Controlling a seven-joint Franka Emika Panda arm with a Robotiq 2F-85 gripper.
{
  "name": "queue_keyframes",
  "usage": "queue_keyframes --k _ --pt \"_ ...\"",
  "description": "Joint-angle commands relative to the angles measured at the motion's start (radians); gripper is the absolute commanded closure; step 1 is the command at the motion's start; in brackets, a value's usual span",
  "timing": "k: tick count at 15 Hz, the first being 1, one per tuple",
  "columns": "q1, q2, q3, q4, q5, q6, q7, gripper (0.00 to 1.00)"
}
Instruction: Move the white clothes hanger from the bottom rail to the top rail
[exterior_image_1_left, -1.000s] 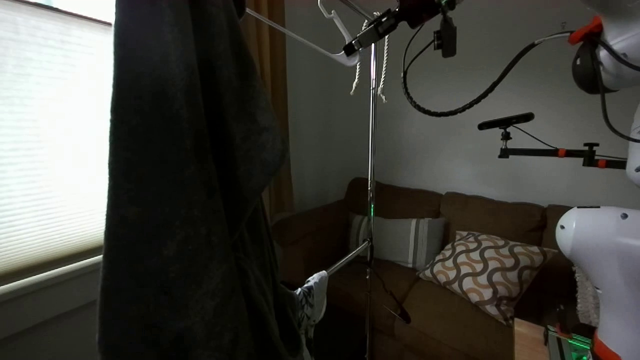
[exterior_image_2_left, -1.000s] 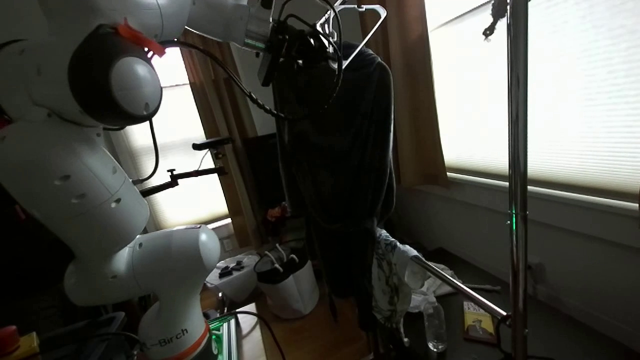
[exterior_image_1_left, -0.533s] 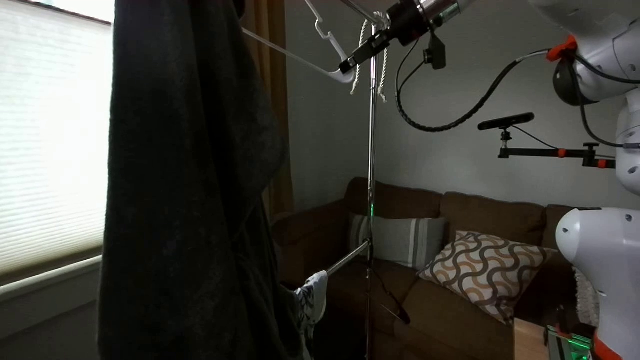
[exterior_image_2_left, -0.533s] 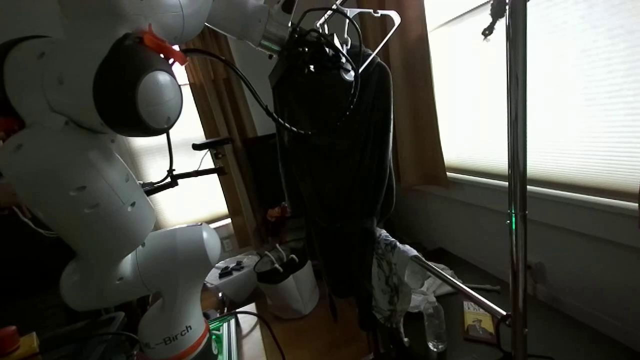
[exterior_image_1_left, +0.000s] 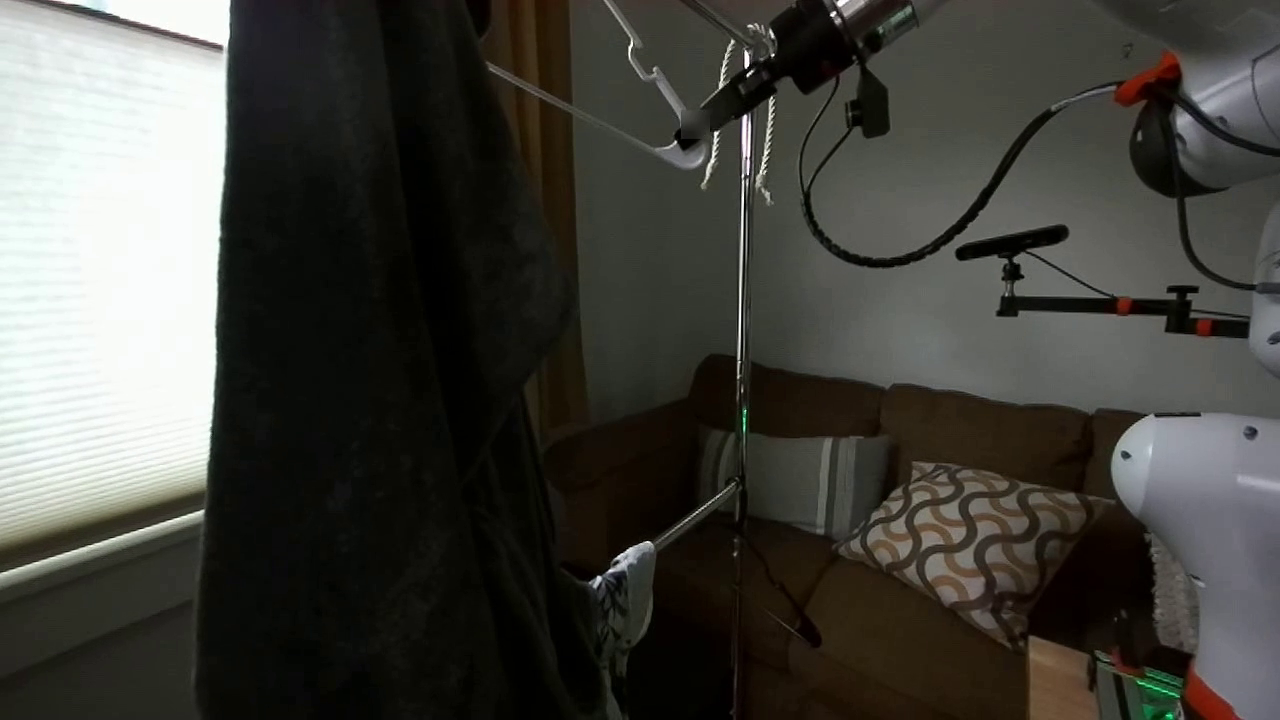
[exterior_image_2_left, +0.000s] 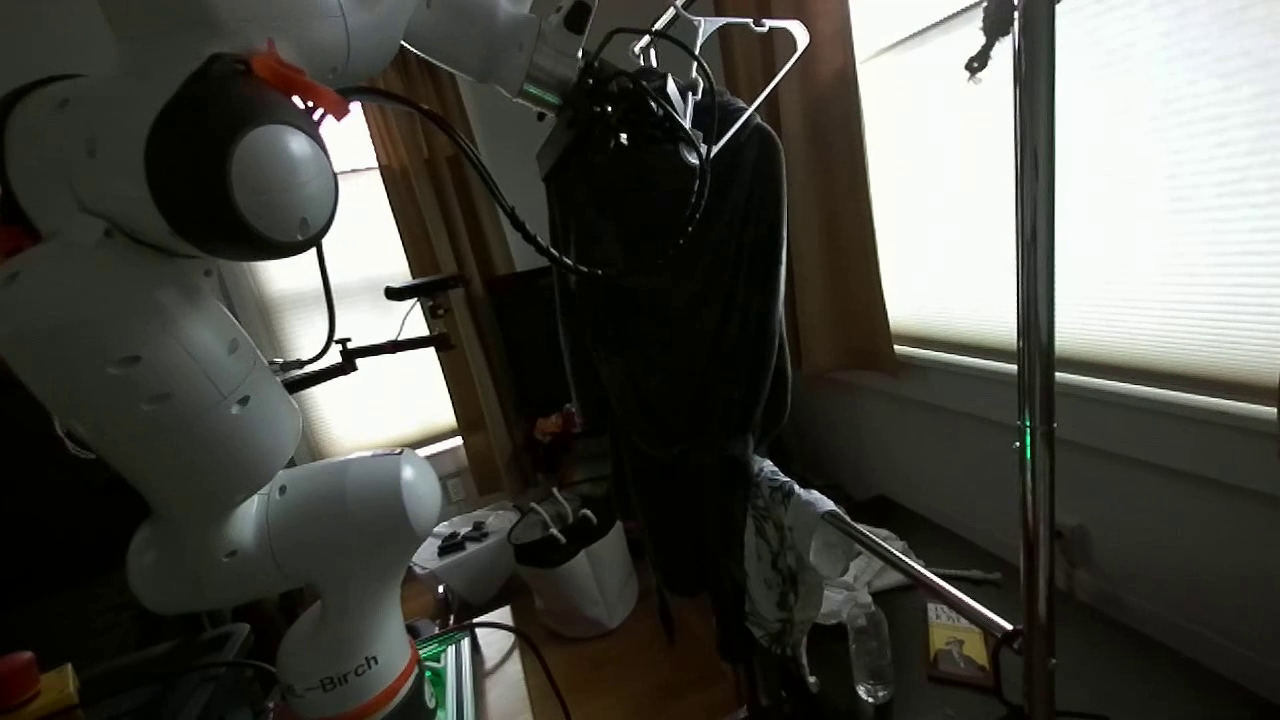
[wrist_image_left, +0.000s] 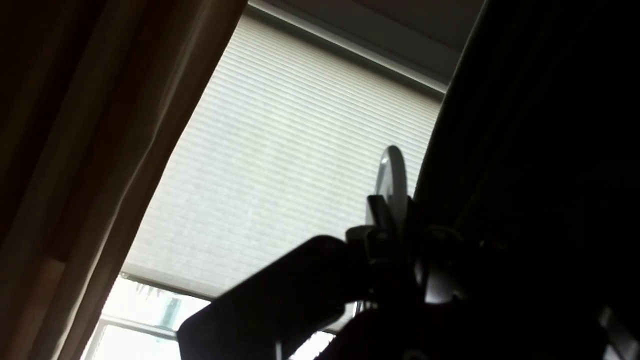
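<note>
Evidently, we find the gripper (exterior_image_1_left: 690, 132) clamped on the white hanger (wrist_image_left: 397, 175) at a lower corner, near the top rail (exterior_image_1_left: 717, 20), presumably to leave the hook free; its seating we cannot confirm.

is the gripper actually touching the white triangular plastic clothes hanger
Touching. The wrist view shows the gripper shut on the white triangular plastic clothes hanger, whose rounded end pokes out beyond the grip.

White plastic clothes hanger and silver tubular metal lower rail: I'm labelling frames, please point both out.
White plastic clothes hanger (exterior_image_1_left: 685, 157), in an exterior view: its rounded corner.
Silver tubular metal lower rail (exterior_image_2_left: 920, 573), in an exterior view: its bare stretch.
</note>
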Motion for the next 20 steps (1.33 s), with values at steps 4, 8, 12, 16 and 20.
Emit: queue_keyframes --k 4,8,12,16,20 --pt "0.145 0.010 -0.120 0.164 0.071 0.080 -0.056 0.98" --pt "0.244 0.012 -0.235 0.195 0.108 0.060 -0.047 0.98" --pt "0.418 -0.027 -0.344 0.274 0.084 0.150 -0.047 0.98" --pt "0.330 0.023 -0.323 0.263 0.144 0.079 -0.040 0.51" --pt "0.172 0.062 -0.127 0.222 0.075 0.041 0.052 0.22"
